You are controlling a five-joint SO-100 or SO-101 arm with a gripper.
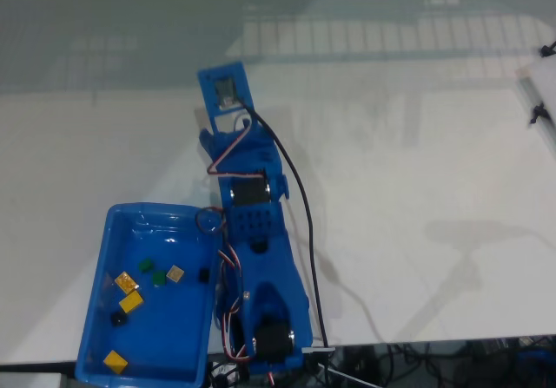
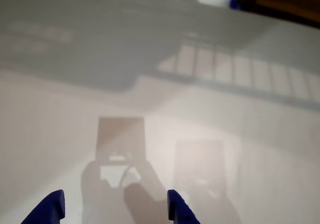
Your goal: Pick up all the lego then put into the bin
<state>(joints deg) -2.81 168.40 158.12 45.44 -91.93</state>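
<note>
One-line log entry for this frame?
gripper: open, empty | lego: in bin | table: no bricks seen

Light: bright, washed-out white surface (image 1: 417, 145)
Shadows: grey band toward 12 o'clock in both views
Focus: wrist view soft, hazy throughout

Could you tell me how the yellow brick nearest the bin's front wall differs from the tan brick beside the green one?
In the fixed view the yellow brick is saturated yellow, while the tan brick is pale and dull. The yellow brick sits near the bin's bottom edge, apart from the others; the tan brick lies higher up, close beside a green brick. Both are tiny and rest inside the bin.
</note>
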